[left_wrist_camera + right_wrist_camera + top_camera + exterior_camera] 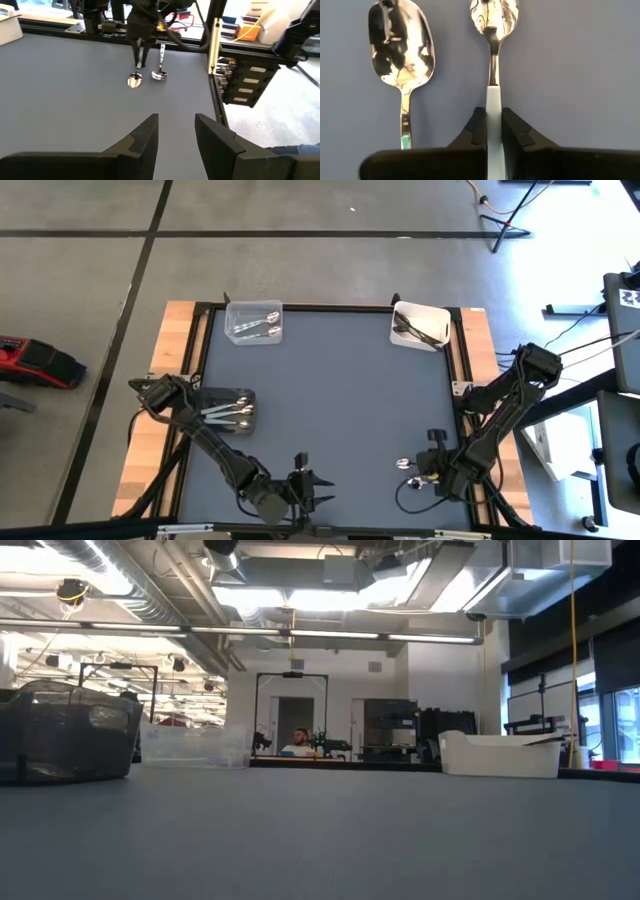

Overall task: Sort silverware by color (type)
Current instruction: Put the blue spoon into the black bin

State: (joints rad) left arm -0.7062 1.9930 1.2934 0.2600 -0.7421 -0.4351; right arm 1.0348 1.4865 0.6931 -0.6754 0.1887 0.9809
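Right gripper (493, 131) clamped on shiny spoon (493, 30) handle; left gripper (176, 135) parted, idle; no legible writing.

shiny spoons (401, 45) side by side | one handle in right pincer (492, 127)

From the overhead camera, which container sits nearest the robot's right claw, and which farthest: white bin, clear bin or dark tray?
From the right gripper:
1. White bin, back right corner.
2. Dark tray, left edge, across the table.
3. Clear bin, back left; farthest.
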